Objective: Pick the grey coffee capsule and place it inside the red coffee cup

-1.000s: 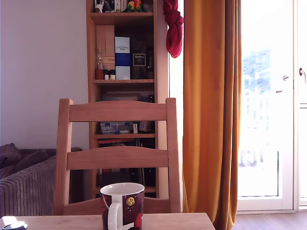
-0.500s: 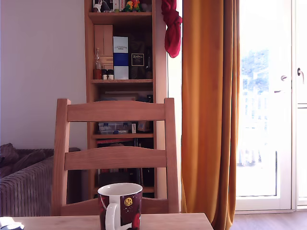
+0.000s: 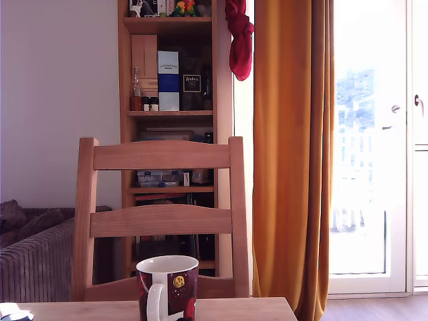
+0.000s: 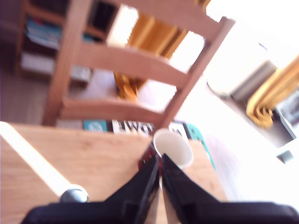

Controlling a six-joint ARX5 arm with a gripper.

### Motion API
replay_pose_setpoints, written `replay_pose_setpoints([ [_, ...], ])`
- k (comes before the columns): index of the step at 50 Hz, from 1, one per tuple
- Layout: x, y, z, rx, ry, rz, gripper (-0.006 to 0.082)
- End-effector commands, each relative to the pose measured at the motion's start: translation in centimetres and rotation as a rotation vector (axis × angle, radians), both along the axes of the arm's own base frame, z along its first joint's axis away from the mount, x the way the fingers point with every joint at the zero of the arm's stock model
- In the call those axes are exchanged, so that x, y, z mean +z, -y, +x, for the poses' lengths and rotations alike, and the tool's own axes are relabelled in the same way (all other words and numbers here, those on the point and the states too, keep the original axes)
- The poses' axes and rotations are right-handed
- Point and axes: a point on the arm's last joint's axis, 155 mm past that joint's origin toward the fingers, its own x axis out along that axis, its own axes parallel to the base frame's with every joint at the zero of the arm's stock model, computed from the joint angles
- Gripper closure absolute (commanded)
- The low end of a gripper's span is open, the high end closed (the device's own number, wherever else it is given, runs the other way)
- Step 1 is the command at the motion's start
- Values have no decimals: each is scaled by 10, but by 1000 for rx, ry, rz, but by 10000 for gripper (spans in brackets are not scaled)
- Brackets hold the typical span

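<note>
Nothing in the exterior view has shifted in the last half second; a second ago the whole scene sat a touch further toward that view's right and lower, so the framing moved slightly and then settled.

From where I stand, one red coffee cup (image 3: pixel 168 288) sits on the wooden table (image 3: pixel 241 309), its white handle turned toward the exterior camera and a small gold emblem beside it. One wooden chair (image 3: pixel 160 221) stands behind the table, with a bookshelf (image 3: pixel 170 114), two orange curtains (image 3: pixel 291 154) and a bright glass door (image 3: pixel 374 147) further back. A grey sofa (image 3: pixel 33 261) shows at the exterior view's left edge.

In the wrist view, the gripper (image 4: pixel 160 173) points at the red coffee cup (image 4: pixel 174 148), whose white inside looks empty. Its two dark fingers (image 4: pixel 142 186) lie pressed nearly together, only a thin slit between them, and I see nothing held there. Their tips sit just short of the cup's rim, overlapping its near side in the picture.

One small rounded grey thing, most likely the grey coffee capsule (image 4: pixel 74 194), rests on the table (image 4: pixel 93 158) beside the gripper's body, well apart from the cup; it is blurred, so I cannot make out its markings.
</note>
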Motion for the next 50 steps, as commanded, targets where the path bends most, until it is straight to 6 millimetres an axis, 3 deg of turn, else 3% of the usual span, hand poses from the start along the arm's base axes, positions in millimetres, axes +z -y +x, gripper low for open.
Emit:
replay_pose_setpoints([
  [1, 3, 1, 7, 1, -21, 10, 773],
  [4, -8, 4, 7, -22, -73, 38, 691],
  [12, -29, 15, 11, -87, -184, 92, 246],
  [15, -35, 19, 12, -99, -240, 100, 161],
  [23, -58, 10, 19, -100, -388, 222, 147],
  [31, -78, -2, 30, -115, -463, 372, 70],
  [50, -118, -9, 44, -145, -584, 479, 66],
])
